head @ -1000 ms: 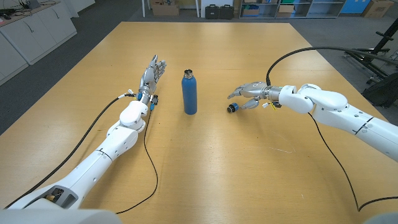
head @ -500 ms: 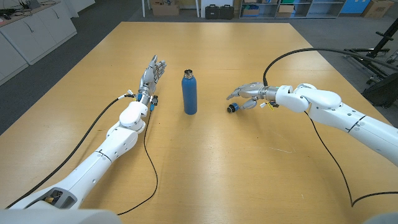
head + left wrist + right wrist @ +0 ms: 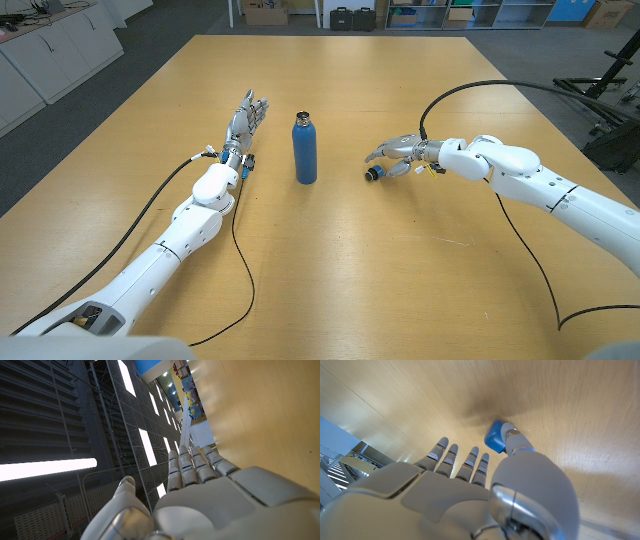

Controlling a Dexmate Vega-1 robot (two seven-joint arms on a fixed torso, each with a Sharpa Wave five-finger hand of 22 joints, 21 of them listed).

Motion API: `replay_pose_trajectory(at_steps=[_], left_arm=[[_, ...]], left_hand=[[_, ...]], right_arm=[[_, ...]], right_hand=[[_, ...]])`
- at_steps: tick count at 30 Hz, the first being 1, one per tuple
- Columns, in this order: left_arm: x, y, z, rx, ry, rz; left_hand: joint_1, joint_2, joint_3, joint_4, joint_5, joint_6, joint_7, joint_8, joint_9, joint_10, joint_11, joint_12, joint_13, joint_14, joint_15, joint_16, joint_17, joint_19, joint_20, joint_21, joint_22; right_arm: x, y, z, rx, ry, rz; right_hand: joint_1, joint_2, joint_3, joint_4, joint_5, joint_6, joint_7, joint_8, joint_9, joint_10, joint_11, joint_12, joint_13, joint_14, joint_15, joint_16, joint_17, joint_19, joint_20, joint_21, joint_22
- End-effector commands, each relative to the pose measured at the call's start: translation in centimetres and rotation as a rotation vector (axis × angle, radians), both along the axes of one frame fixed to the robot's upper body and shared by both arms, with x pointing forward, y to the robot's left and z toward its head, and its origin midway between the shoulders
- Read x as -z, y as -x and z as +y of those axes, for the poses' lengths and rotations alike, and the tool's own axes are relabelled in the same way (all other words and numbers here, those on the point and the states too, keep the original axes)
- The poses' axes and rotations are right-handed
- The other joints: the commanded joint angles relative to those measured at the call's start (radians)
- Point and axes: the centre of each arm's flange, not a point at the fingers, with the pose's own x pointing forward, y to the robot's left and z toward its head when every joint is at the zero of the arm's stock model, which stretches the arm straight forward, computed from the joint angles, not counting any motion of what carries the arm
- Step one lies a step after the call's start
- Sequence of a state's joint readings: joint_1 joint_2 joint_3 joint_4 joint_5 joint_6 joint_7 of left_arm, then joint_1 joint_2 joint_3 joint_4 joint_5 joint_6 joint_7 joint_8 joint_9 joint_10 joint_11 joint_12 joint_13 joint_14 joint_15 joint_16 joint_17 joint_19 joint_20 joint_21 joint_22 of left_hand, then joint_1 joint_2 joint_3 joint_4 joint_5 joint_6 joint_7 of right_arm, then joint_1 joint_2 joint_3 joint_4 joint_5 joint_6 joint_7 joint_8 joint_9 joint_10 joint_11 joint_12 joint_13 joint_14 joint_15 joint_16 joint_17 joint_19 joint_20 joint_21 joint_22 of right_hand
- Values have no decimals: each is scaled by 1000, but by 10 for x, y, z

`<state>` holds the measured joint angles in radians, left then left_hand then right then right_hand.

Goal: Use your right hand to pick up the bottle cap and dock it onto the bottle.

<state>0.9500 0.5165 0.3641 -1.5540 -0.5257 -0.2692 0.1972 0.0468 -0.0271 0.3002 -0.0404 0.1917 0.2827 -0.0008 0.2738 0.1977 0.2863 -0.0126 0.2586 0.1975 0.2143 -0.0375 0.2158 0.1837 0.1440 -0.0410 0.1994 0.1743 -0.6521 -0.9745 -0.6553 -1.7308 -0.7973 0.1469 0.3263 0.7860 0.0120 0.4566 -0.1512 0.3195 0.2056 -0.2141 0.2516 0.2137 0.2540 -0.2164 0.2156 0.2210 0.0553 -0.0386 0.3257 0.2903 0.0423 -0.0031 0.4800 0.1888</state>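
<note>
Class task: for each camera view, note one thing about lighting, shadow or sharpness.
Head view: even light, the upright blue metal bottle sharp, with little shadow. Left wrist view: glaring bright light strips; the left hand looms near and soft. Right wrist view: a soft dark shadow on the wooden table beyond the small blue bottle cap.

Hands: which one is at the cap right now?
The right hand: its fingers are spread over the cap. The left hand is across the bottle, holding nothing.
</note>
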Motion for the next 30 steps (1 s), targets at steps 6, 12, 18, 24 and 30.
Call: replay_pose_trajectory(at_steps=[6, 12, 18, 24, 30], left_arm=[[1, 1, 0, 0, -2, 1], [5, 1, -1, 3, -3, 11], [7, 3, -1, 1, 2, 12], [8, 5, 0, -1, 3, 13], [9, 5, -1, 4, -1, 13]], left_hand=[[3, 11, -1, -7, -4, 10, -4, 1, 4, 7, -1, -3, 5, 13, -26, 0, 3, 7, -19, 0, 3], [2, 11, -1, -7, -4, 10, -5, 0, 4, 7, -2, -4, 5, 13, -25, 0, 3, 7, -19, -1, 3], [2, 12, -1, -8, -4, 11, -5, 0, 4, 7, -1, -5, 5, 13, -26, -1, 4, 7, -18, -1, 3], [2, 12, -1, -8, -4, 12, -4, -1, 4, 9, -2, -5, 5, 14, -25, -1, 4, 7, -17, -1, 3], [1, 13, -1, -9, -4, 13, -4, -1, 4, 11, 2, -6, 5, 14, -25, -2, 4, 6, -17, -2, 3]], right_arm=[[8, -4, 0, 5, -12, 1], [13, -8, 5, -3, 14, -19], [15, -14, 6, -7, -4, -4], [15, -15, 5, -26, -40, -14], [14, -13, 0, -54, -83, -44]], right_hand=[[11, -9, 4, 3, 13, 32, -3, 14, -1, 32, 0, 13, 3, 32, -9, 11, 3, 20, -3, 0, 1], [14, -10, 4, 2, 17, 58, -5, 24, -1, 57, -1, 20, 4, 65, -18, 22, 2, 45, -6, 5, 1], [16, -10, 3, 3, 22, 91, -4, 36, -2, 91, -2, 28, 4, 95, -28, 31, 0, 65, -9, 9, 1], [16, -10, 0, 7, 32, 159, -4, 61, -2, 163, -2, 45, 5, 155, -49, 45, -4, 91, -9, 11, 1], [19, -1, -13, 10, 45, 358, -7, 137, -3, 373, -5, 95, 9, 366, -116, 93, -19, 180, -28, 33, 2]])
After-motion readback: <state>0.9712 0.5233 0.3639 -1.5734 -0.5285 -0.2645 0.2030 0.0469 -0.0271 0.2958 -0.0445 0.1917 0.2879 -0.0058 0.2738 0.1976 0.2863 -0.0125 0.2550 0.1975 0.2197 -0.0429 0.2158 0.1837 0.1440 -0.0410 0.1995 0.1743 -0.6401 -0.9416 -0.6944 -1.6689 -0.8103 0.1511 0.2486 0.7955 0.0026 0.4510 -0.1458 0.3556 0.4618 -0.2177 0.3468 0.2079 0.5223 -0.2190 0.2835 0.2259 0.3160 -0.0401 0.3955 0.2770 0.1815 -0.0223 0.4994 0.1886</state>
